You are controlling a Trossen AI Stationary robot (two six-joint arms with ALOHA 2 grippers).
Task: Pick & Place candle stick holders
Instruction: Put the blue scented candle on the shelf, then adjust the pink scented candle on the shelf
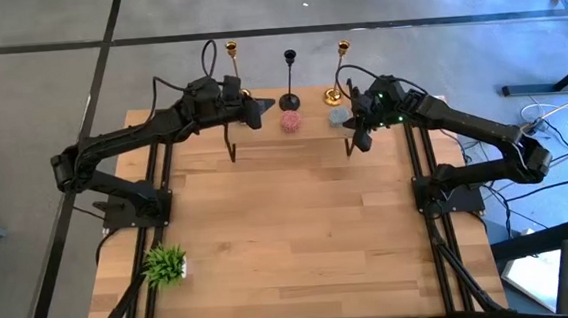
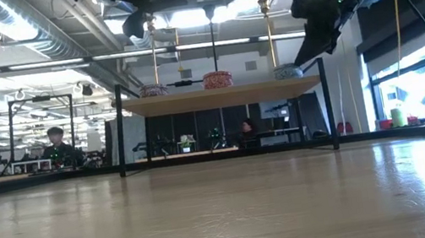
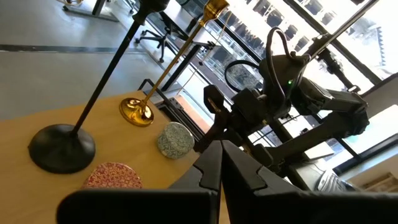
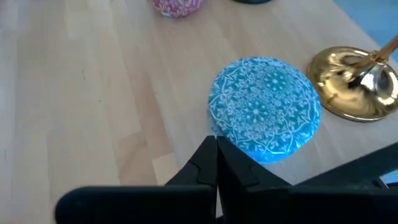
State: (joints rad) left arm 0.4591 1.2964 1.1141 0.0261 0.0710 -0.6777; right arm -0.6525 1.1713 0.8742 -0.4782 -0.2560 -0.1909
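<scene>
Three candle stick holders stand by their round bases on a raised wooden shelf at the table's far side: a gold one, a black one and a second gold one. My left gripper is shut and hovers just left of the black holder's base, pointing almost level toward my right arm. My right gripper is shut too. It slants down above the near edge of a teal patterned disc, beside the right gold holder's base.
A pink patterned disc lies in front of the black holder, left of the teal disc. A third disc sits at the shelf's left end. A small green plant stands near the table's front left. Bare wood fills the near half.
</scene>
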